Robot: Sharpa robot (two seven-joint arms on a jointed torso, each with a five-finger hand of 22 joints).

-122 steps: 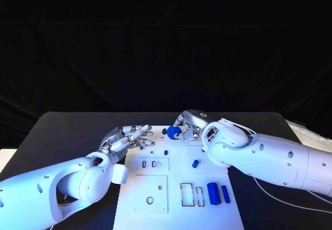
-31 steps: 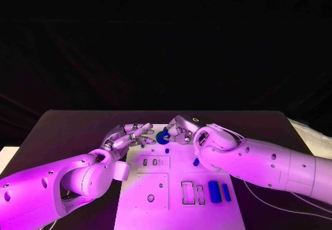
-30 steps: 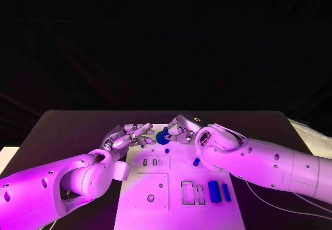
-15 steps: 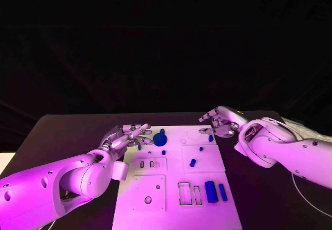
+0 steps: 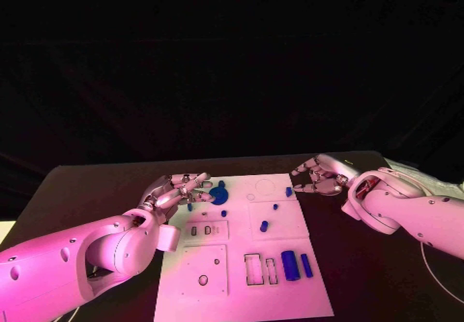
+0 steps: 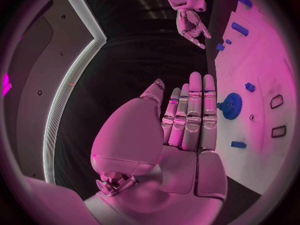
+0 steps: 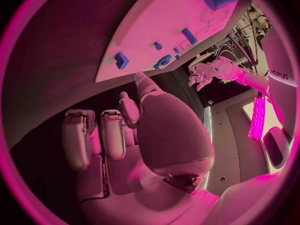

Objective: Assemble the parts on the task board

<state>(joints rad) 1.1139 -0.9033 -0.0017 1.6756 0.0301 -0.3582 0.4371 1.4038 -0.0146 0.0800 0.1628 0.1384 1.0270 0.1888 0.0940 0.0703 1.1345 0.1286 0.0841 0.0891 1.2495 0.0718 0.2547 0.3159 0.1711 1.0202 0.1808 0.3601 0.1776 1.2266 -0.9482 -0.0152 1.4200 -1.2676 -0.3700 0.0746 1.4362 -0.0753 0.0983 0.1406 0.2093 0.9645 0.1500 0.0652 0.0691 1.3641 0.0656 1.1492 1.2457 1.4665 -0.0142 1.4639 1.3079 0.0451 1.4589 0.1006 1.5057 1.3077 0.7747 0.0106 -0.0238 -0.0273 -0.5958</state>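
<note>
"sharpa" on arm – left hand (image 5: 180, 189); right hand (image 5: 319, 176): fingers curled, empty.

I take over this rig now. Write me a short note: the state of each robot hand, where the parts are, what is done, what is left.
Left robot hand: open, holding nothing, at the board's far left edge beside the blue gear.
Right robot hand: nearly shut, holding nothing, over the black table off the board's far right corner.
White board: the gear lies at its far end, small blue pieces in the middle, two blue bars at the near right.
Done: gear on the board.
Left: two rectangular slots beside the bars look unfilled.
</note>
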